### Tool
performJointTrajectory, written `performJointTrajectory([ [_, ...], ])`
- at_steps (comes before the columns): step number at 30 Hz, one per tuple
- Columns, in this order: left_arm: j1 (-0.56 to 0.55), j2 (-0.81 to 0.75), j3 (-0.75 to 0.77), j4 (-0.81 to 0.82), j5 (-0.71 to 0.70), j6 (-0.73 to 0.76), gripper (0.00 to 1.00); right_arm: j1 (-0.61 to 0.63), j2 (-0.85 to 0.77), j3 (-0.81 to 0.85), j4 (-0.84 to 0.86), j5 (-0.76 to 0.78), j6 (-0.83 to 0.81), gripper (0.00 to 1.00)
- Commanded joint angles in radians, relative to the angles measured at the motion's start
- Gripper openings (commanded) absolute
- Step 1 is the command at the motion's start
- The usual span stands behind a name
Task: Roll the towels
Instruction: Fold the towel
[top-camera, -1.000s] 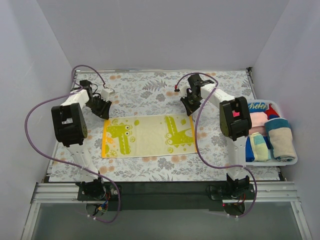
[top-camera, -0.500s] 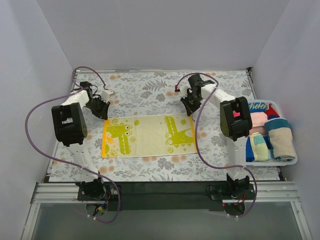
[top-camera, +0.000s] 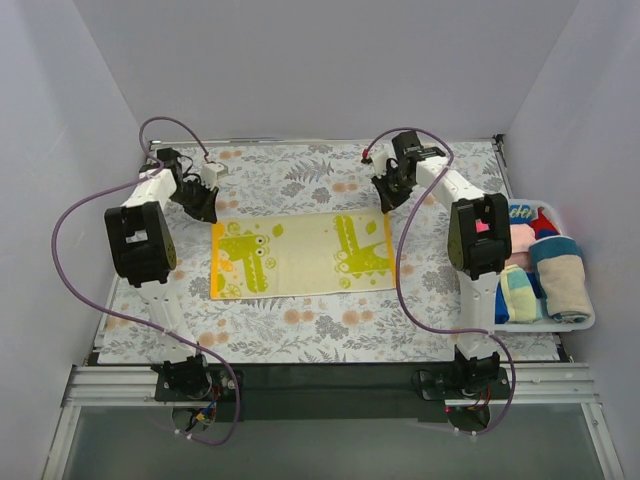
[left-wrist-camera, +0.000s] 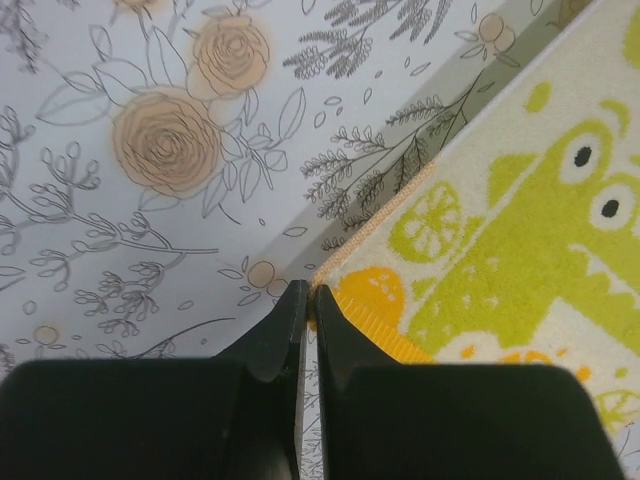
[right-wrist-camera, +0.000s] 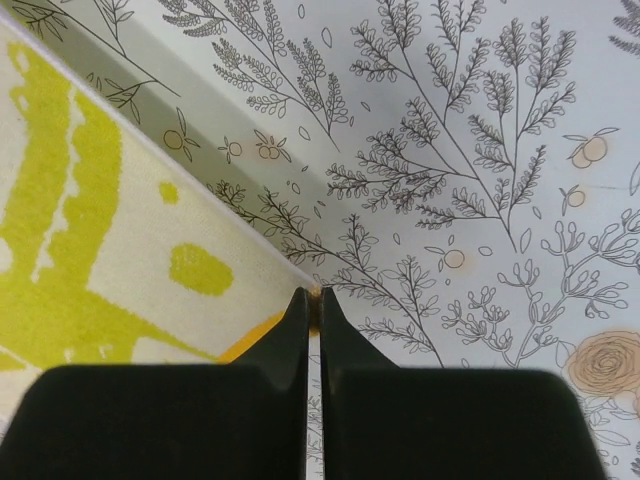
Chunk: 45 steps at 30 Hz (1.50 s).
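A yellow towel (top-camera: 300, 255) printed with green crocodiles lies spread flat on the floral cover, mid-table. My left gripper (top-camera: 205, 208) is shut on its far left corner; the left wrist view shows the left gripper (left-wrist-camera: 308, 300) pinching the orange-edged towel (left-wrist-camera: 520, 250) tip. At the far right corner my right gripper (top-camera: 386, 200) is shut as well, and in the right wrist view the right gripper (right-wrist-camera: 313, 297) holds the towel (right-wrist-camera: 100, 250) point. A shadow under the far edge shows it raised slightly off the cover.
A white basket (top-camera: 548, 326) stands at the right edge of the table, holding several rolled towels, among them a beige roll (top-camera: 565, 285) and a pink one (top-camera: 515, 240). Purple cables loop from both arms. White walls enclose the table.
The left gripper has shut on the towel's far left corner. Both grippers have moved toward the far wall, dragging the towel with them.
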Motion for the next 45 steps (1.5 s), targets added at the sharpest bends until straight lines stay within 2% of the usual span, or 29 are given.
performJointTrajectory([
  [1, 0.019, -0.056, 0.051, -0.02, 0.037, 0.033, 0.0, -0.013, -0.07, 0.028, -0.022, -0.03, -0.043, 0.01],
  [8, 0.037, -0.229, -0.082, -0.036, 0.1, 0.16, 0.0, -0.014, -0.215, -0.153, -0.023, -0.079, -0.113, 0.01],
  [11, 0.054, -0.306, -0.193, -0.06, 0.133, 0.273, 0.0, -0.014, -0.289, -0.224, -0.022, -0.09, -0.15, 0.01],
  [17, 0.065, -0.484, -0.411, -0.103, 0.102, 0.503, 0.0, -0.014, -0.412, -0.397, -0.023, -0.123, -0.198, 0.01],
  [23, 0.073, -0.603, -0.544, -0.204, 0.136, 0.687, 0.0, -0.01, -0.486, -0.543, -0.025, -0.136, -0.218, 0.01],
  [31, 0.073, -0.624, -0.755, -0.086, 0.041, 0.665, 0.0, 0.035, -0.506, -0.701, 0.003, -0.128, -0.196, 0.01],
  [45, 0.071, -0.568, -0.762, -0.034, 0.019, 0.594, 0.0, 0.041, -0.469, -0.683, 0.018, -0.111, -0.189, 0.01],
])
